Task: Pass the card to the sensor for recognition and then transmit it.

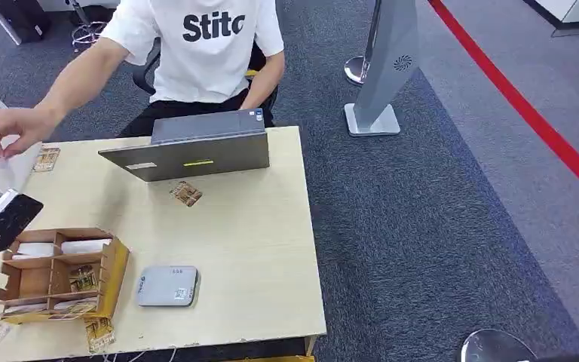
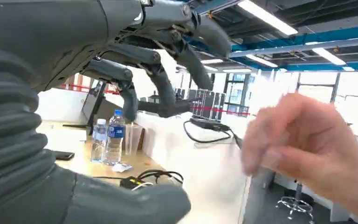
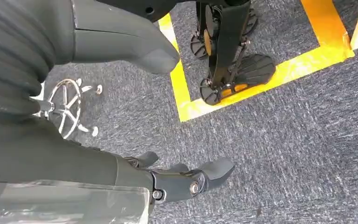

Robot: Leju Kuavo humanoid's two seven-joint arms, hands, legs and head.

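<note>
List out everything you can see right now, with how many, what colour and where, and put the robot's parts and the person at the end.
Table: one, pale wood, centre of the head view.
Laptop: one, grey, at the table's far edge in front of the person.
Card: one, brown-gold, loose on the table just in front of the laptop.
Card reader: one, grey, near the table's front edge.
Cardboard organiser: one, brown, left of the card reader, with cards in its compartments.
Water bottles: two, clear with blue labels, on a far desk in the left wrist view.
Person: one, white shirt, seated behind the table.
Person's hand: one, reaching to the table's left edge.
Left hand: grey, fingers apart, empty.
Right hand: grey, hanging over the carpet, empty.
</note>
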